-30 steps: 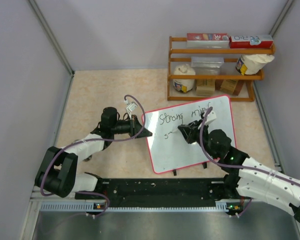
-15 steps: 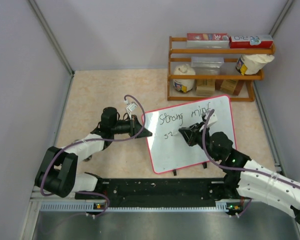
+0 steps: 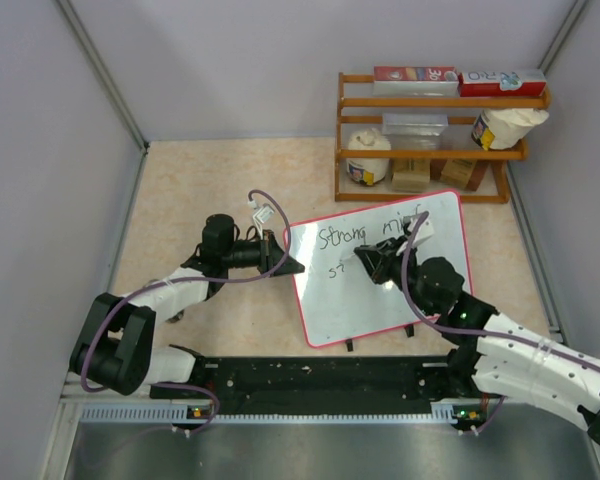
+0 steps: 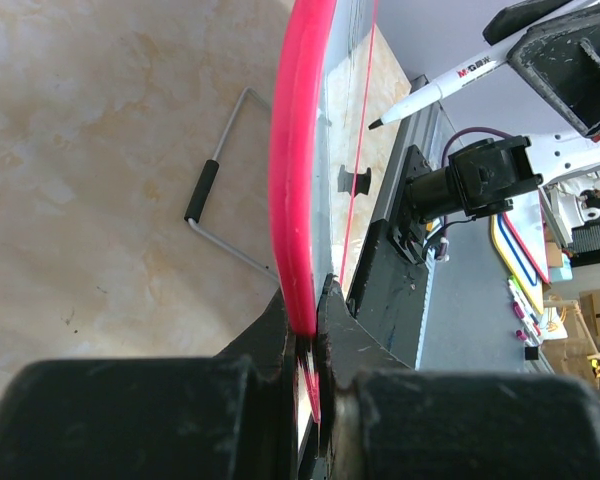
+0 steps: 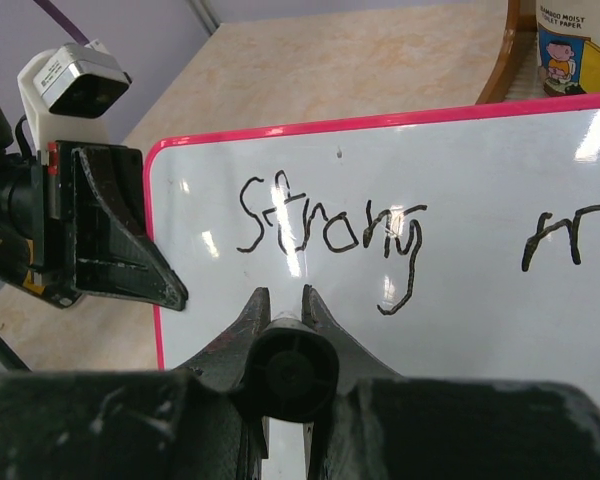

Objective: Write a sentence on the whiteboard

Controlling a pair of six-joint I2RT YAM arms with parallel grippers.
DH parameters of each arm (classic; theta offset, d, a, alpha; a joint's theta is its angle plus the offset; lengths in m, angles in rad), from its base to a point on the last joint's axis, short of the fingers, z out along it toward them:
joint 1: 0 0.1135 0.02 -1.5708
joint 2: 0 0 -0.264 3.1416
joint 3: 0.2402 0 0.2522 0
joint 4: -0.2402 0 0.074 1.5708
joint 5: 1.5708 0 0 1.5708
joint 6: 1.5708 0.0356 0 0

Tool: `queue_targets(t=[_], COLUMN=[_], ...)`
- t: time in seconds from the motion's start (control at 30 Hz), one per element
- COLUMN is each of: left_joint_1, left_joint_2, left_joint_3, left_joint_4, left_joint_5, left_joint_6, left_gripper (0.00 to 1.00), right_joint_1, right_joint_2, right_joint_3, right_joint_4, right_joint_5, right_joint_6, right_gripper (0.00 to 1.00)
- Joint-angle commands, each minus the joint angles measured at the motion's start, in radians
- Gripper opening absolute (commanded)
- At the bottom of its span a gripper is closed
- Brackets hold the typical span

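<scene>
The beige stone-patterned table (image 3: 210, 190) is carrying the large glossy white whiteboard with its thin red frame (image 3: 380, 300), which is sitting in the middle between the two arms. Its long axis is running left to right and climbing slightly toward the far right corner.

The left gripper (image 3: 290, 264) is pinching the board's left edge, and in the left wrist view its jaws are closing on the red frame (image 4: 300, 150). The right gripper (image 3: 373, 264) is reaching over the board's face from the near right, so it is the arm nearer the writing. It is clenching a white marker with a black tip (image 4: 435, 90), seen end-on between its fingers (image 5: 315, 315).

The black handwritten sentence (image 5: 330, 235) is showing "Strong" and the start of a next word on the top line. A few small strokes (image 3: 335, 270) are beginning a second line beneath it.

The marker tip is sitting just right of those strokes. Bare board is lying open to the right and toward the near edge, so I judge that the coming strokes are heading rightward along the long axis.
</scene>
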Motion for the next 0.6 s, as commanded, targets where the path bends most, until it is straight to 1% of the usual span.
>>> queue_targets(t=[0.0,0.27,0.57], left_joint_1=[-0.009,-0.009,-0.009], left_joint_2=[0.013,0.008,0.002], left_joint_3=[-0.012,-0.018,-0.018], left_joint_4=[-0.042,-0.038,-0.043], left_joint_5=[-0.121,-0.119,-0.122], left_joint_6=[0.185,0.185,0.188], left_gripper=[0.00,0.00,0.00], right_joint_1=[0.008,0.008,0.008], right_joint_2=[0.030,0.075,0.026], right_joint_3=[0.053,0.034,-0.007], right_joint_4=[0.066,0.075,0.011], right_joint_5=[0.021,0.032,0.030], right_joint_6=[-0.009,-0.005,0.006], right_gripper=[0.00,0.00,0.00])
